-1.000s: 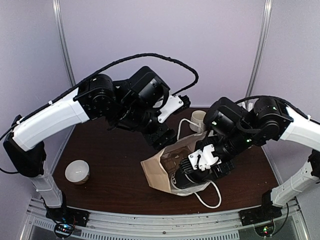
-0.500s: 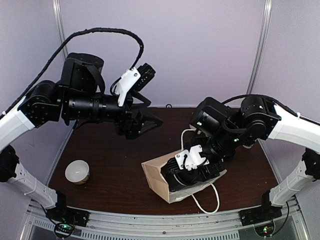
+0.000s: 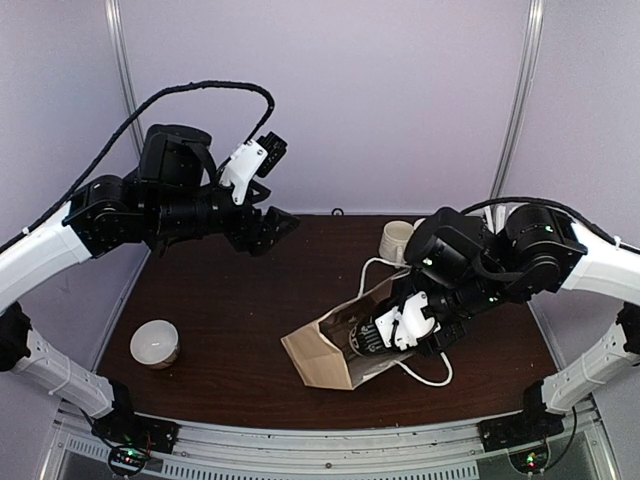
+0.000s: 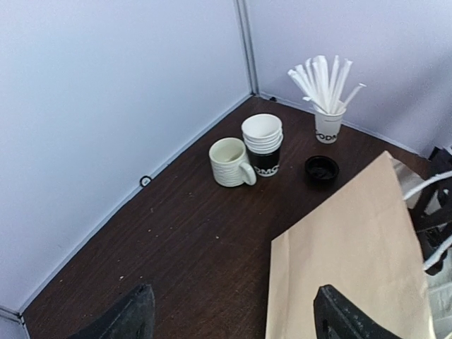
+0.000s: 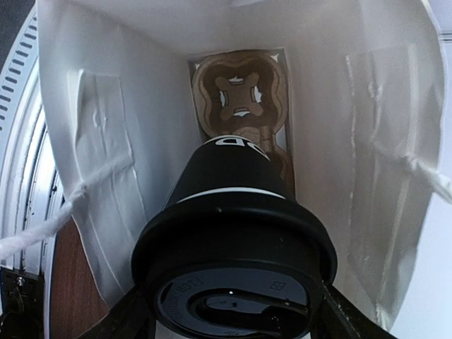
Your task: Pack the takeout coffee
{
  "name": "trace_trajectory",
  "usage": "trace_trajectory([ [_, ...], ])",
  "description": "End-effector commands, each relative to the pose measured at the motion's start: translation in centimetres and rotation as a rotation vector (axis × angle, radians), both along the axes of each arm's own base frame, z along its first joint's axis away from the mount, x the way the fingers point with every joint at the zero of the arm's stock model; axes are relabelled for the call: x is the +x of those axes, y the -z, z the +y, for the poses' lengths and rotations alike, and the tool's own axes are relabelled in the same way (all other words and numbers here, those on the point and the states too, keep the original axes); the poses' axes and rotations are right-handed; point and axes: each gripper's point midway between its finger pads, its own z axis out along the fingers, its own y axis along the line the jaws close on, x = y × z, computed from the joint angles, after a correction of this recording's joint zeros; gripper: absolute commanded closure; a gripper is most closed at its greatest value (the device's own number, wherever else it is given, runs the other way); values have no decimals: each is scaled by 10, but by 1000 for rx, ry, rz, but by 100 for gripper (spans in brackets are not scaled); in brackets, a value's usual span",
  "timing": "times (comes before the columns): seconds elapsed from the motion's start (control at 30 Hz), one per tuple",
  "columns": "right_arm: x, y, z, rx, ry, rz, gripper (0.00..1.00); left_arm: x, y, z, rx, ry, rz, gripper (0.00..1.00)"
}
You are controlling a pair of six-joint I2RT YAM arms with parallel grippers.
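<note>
Jaws of the right gripper (image 5: 236, 314) pinch the black lid of the takeout coffee (image 5: 236, 233), low centre in its wrist view; the cup lies inside the paper bag (image 5: 106, 141). Left gripper (image 4: 233, 318) hangs spread, empty, above the bench (image 4: 176, 233).

1 bag (image 3: 315, 357), 1 takeout coffee (image 5: 232, 212), 1 mug (image 4: 229, 162), 1 loose lid (image 4: 321, 170).

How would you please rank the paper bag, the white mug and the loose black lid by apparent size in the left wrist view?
1. paper bag, though it lies nearest the camera
2. white mug
3. black lid
</note>
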Motion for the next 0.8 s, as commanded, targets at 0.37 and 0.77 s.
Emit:
trace_trajectory([
  [0.37,4,26,-30,-97,-19,-134,46,47,-12,-1,-86,-104,-49,19],
  [0.77,26,43,-20,-96,24,-297,46,57,-7,-12,-78,-87,-27,19],
])
